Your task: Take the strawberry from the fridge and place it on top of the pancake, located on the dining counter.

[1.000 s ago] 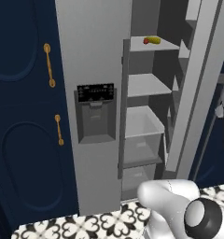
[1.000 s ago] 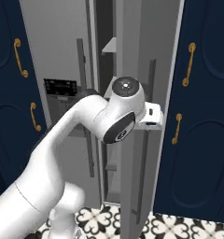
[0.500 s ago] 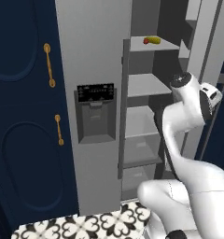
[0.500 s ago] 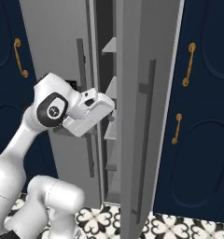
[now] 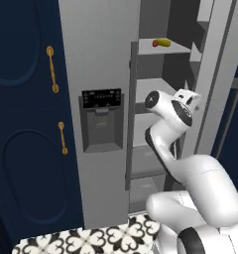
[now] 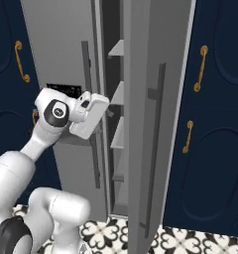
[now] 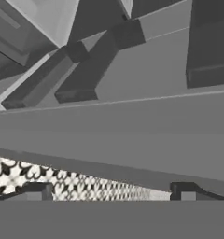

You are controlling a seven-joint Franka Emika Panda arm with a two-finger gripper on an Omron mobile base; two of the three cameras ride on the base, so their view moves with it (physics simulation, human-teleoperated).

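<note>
The fridge (image 5: 98, 54) stands with its right door (image 6: 153, 54) swung open and its dispenser door shut. On an upper shelf lies the tiny red strawberry (image 5: 155, 43), touching or close beside a yellow elongated item (image 5: 164, 42). My white hand (image 5: 186, 98) hovers at the mouth of the open compartment, about two shelves below the strawberry, and it faces the gap between the doors (image 6: 91, 115). In the hand view the gripper (image 7: 110, 191) is open, with nothing between its fingertips (image 7: 37, 190), and grey shelves (image 7: 132, 130) lie ahead. The pancake and the dining counter are out of view.
Navy cabinets with brass handles (image 5: 52, 69) flank the fridge on the left, and more of them (image 6: 200, 69) stand on the right. The open door's long dark handle (image 6: 155, 149) is close to my arm's right. Patterned floor tiles (image 5: 91, 238) lie below.
My arm has swung left, and this brought the hand up to the open fridge compartment. The strawberry has not moved.
</note>
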